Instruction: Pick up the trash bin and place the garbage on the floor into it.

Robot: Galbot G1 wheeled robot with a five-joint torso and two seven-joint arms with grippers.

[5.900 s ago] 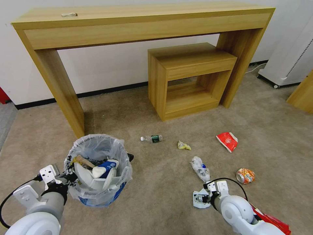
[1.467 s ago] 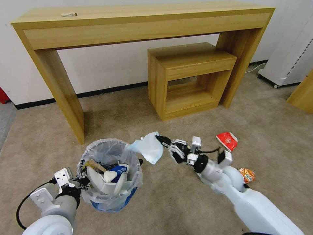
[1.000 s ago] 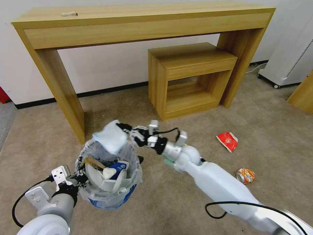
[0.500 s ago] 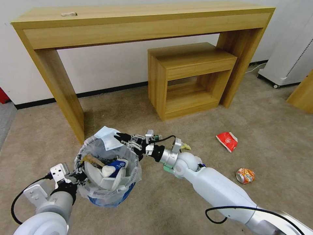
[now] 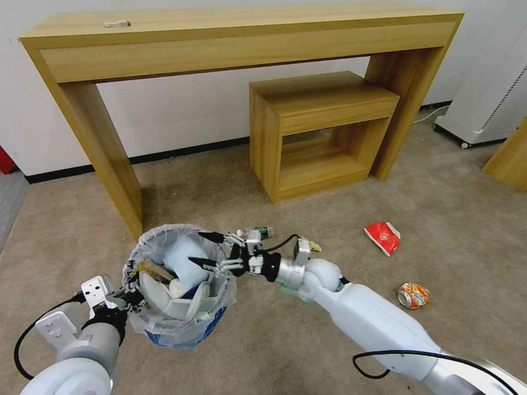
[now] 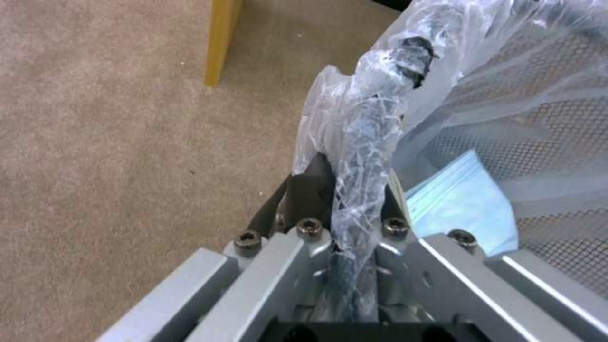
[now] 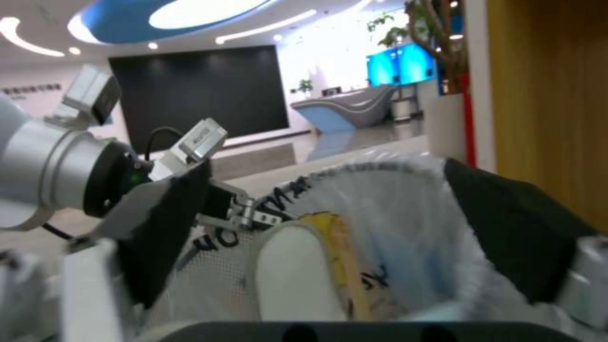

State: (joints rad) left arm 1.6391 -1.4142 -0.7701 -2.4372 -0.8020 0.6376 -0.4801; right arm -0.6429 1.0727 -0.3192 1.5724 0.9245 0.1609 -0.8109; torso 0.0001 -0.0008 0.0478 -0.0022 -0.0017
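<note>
Item: trash bin [image 5: 178, 299], blue with whitish liner, held in the lower left of the head view; its rim is clamped by the left gripper [image 5: 127, 299], whose fingers are closed on bunched liner plastic in the left wrist view [image 6: 355, 190]. Item: right gripper [image 5: 211, 249], placed over the bin's right rim at centre-left of the frame, fingers spread apart and empty. Item: pale-blue mask [image 5: 184, 260], lying inside the bin directly beside the spread fingers, atop a white slipper [image 5: 159, 299] and a wooden stick [image 5: 153, 269]. Governing relation: the remaining garbage lies to the right of the bin on the floor [image 5: 285, 334], nearer the right arm: green-labelled bottle [image 5: 263, 231] and yellow scrap [image 5: 313, 247] just behind the forearm, red snack wrapper [image 5: 383, 237] and orange can [image 5: 413, 295] well apart at right. Change noted: half a second earlier the mask is pinched above the bin's far rim; now it is released within, the fingers opened and the bin shifted slightly.
</note>
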